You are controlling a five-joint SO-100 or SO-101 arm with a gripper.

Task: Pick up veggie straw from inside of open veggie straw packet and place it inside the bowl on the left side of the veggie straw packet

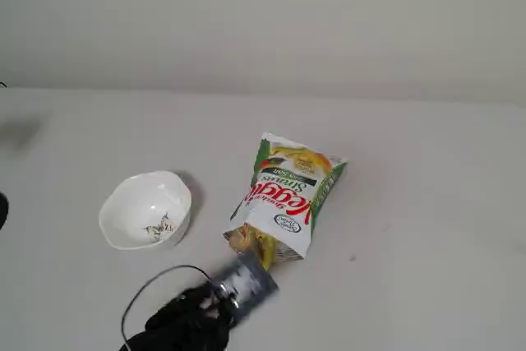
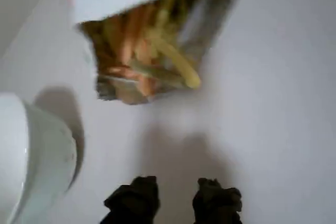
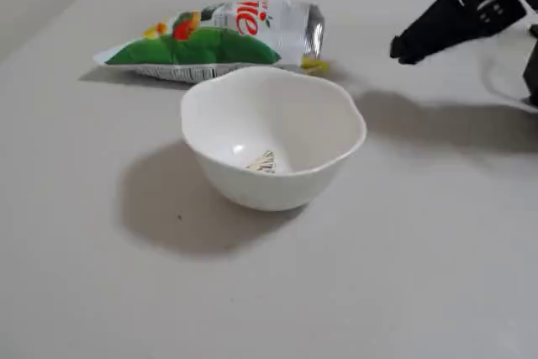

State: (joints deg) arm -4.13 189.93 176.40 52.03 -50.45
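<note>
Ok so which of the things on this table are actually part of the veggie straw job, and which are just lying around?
Part of the job:
- veggie straw, poking out of the bag's mouth
- veggie straw packet, lying open
- bowl, holding no straws
- gripper, open, short of the packet

Just lying about:
- nothing else on the table; only the arm's black cable

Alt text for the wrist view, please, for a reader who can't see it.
The open veggie straw packet lies ahead on a pale table, orange and yellow straws showing in its mouth, one veggie straw poking out. The gripper is open and empty below; the bowl sits at left.
</note>
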